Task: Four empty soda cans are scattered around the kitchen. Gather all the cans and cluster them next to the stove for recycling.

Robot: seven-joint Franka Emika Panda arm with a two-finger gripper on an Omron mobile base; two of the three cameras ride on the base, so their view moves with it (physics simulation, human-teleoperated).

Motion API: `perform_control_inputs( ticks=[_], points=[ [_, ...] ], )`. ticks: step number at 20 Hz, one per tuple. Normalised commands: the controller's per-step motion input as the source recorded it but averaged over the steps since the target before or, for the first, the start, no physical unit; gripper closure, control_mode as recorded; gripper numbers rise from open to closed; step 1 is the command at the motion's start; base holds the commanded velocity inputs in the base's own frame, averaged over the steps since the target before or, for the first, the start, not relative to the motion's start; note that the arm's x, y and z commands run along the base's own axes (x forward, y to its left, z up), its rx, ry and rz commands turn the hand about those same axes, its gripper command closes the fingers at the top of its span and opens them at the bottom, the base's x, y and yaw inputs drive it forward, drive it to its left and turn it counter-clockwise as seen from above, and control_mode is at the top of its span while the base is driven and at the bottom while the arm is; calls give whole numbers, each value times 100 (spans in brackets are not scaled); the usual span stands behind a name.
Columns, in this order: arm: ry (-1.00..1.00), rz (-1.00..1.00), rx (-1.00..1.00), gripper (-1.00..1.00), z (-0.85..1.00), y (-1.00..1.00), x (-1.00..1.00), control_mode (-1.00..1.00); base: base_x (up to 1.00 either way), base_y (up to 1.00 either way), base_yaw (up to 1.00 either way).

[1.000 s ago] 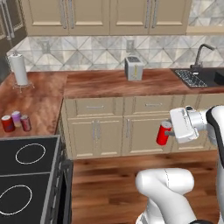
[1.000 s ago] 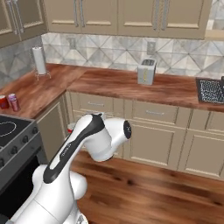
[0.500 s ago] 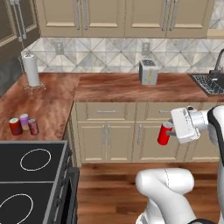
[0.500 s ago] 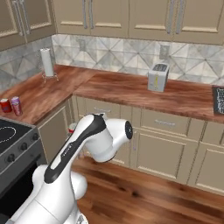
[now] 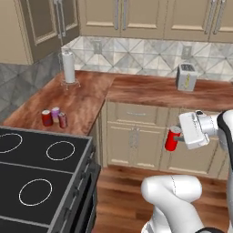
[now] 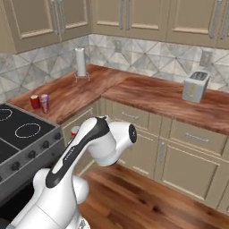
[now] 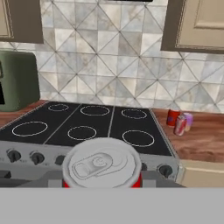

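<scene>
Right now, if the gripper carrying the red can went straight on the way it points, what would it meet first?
Probably the stove. The gripper, shut on the held can, faces its knob front; depth is unclear.

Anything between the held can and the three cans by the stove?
In the hand view, the stove spans between the red can in the hand and the three cans; nothing else.

Red-sided, silver-topped can [image 5: 172, 139] in white gripper [image 5: 178, 138]. Near the wooden counter's [image 5: 86, 102] stove-side edge, 3 more cans: red [image 5: 46, 118], pale purple [image 5: 55, 113], greyish-red [image 5: 62, 119]. Black cooktop [image 5: 32, 173] with white rings. Grey-and-white triangle-patterned backsplash [image 5: 136, 57]; beige cabinets [image 5: 136, 136]; silver toaster [image 5: 186, 77].
</scene>
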Motion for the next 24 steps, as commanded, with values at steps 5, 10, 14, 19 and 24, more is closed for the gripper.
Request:
perform_control_inputs(
  ticks=[5,10,14,19,24],
  points=[
    [0,0,0,100,0,0,0,100,29,0,40],
    [0,0,0,100,0,0,0,100,51,-13,32],
    [0,0,0,100,0,0,0,100,72,-29,18],
    [0,0,0,100,0,0,0,100,74,-25,14],
    [0,0,0,100,0,0,0,100,49,-2,11]
  ],
)
